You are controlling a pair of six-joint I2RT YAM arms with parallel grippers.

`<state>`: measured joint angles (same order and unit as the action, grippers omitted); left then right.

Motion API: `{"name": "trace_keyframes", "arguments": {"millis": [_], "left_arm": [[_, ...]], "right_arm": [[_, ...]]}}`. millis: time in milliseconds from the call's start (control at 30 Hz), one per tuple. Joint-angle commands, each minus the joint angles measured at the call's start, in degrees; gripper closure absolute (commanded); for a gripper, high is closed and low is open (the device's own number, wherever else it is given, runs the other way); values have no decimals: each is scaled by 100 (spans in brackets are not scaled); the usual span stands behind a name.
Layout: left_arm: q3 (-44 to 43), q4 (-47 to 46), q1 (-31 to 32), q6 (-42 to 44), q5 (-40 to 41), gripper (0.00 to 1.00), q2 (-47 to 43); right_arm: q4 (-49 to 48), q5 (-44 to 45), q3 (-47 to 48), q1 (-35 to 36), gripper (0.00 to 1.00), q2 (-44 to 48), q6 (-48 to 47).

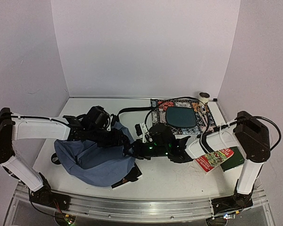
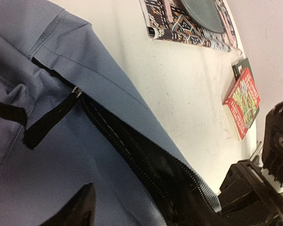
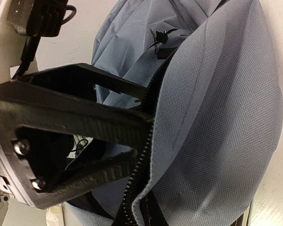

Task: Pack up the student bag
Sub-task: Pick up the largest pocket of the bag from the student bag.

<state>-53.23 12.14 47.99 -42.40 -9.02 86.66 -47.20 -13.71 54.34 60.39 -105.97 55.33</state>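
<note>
The student bag, slate-blue with black straps, lies slumped left of centre with its zipper open. My left gripper is at the bag's upper right edge. In the left wrist view it straddles the open zipper: one finger rests over the outer fabric and the other is lost in the dark opening. My right gripper reaches in from the right. In the right wrist view its fingers close on the bag's zippered edge.
A patterned mat at the back holds a flat dark teal plate. A red and green book lies at the right, also in the left wrist view. A small white cup stands in the back right corner.
</note>
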Motion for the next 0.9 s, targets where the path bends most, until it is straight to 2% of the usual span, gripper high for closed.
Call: {"name": "trace_keyframes", "arguments": {"millis": [0,100,300,533,867], "left_arm": [[-111,-168,-18,-51,-273,48,71],[-21,-168,-17,-58,-325,61,40],[-120,-117,-49,89,-232,98,-192],[-452,464,-464,529,-47,100,-536],[-1987,1884,-582,1734,482,100,-426]], "right_arm": [[-429,26,24,32,100,59,-156],[-342,106,46,26,100,79,-216],[-169,170,50,13,100,97,-289],[-81,314,-221,-13,93,401,-339],[349,620,-464,-109,92,738,-490]]}}
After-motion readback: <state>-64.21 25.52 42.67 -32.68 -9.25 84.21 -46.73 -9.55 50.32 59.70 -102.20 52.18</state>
